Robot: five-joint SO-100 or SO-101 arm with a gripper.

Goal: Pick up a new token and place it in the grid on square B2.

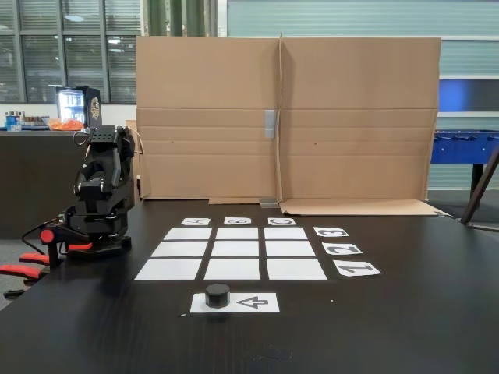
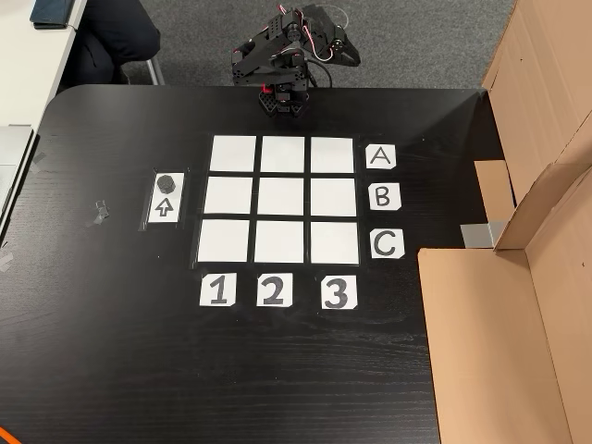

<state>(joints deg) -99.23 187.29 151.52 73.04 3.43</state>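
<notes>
Black on black, the token point(image 1: 217, 294) beside the arrow risks a missed grasp; we cannot tell our fingers' state.

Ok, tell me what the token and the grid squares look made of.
The token: probably matte black plastic, a dull, even, moulded-looking puck; rubber is possible. The grid: plain white paper, thin flat sheets lying flush on the dark table, no gloss.
</notes>
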